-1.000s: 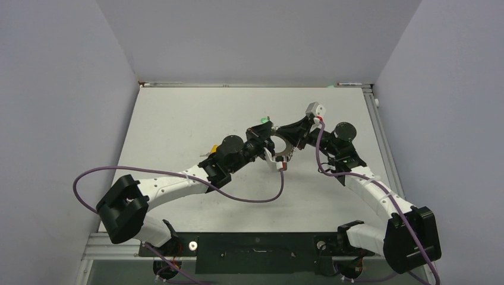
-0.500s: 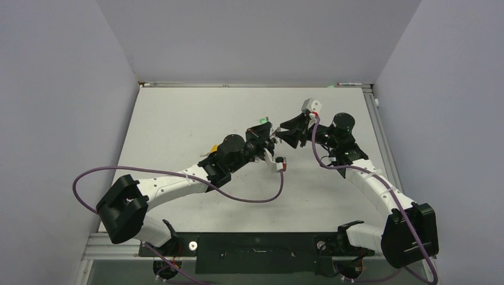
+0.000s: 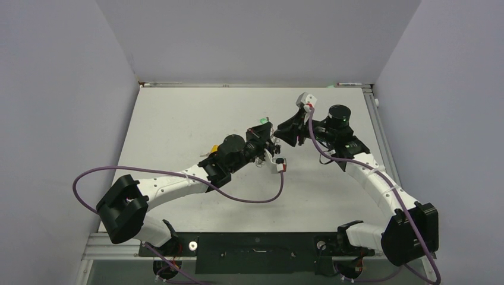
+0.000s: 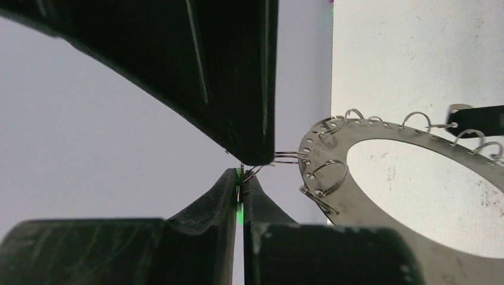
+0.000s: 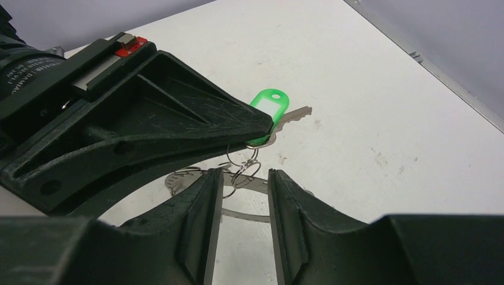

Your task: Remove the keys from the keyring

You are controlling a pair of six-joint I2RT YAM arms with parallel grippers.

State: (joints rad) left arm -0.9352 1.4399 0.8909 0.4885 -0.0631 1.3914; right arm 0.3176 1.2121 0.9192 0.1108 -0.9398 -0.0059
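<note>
One keyring (image 4: 342,202), a flat grey metal disc with a large round hole, is hanging just beside the left fingers (image 4: 229,202), over the white desk (image 5: 368,89). Small wire loops (image 4: 330,169) are threading the holes along its rim. One key (image 5: 270,107), silver-bladed with a glossy green plastic head, is being pinched by those two pressed-together fingers. The two right fingers (image 5: 291,219), scuffed black plastic, are standing spread with wire loops in the gap.

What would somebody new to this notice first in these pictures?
The two pincers tip to tip above the middle of the table. The left pincer is shut on a green key, from which little wire rings lead to the flat grey keyring. The right pincer stands open right by those rings.
</note>
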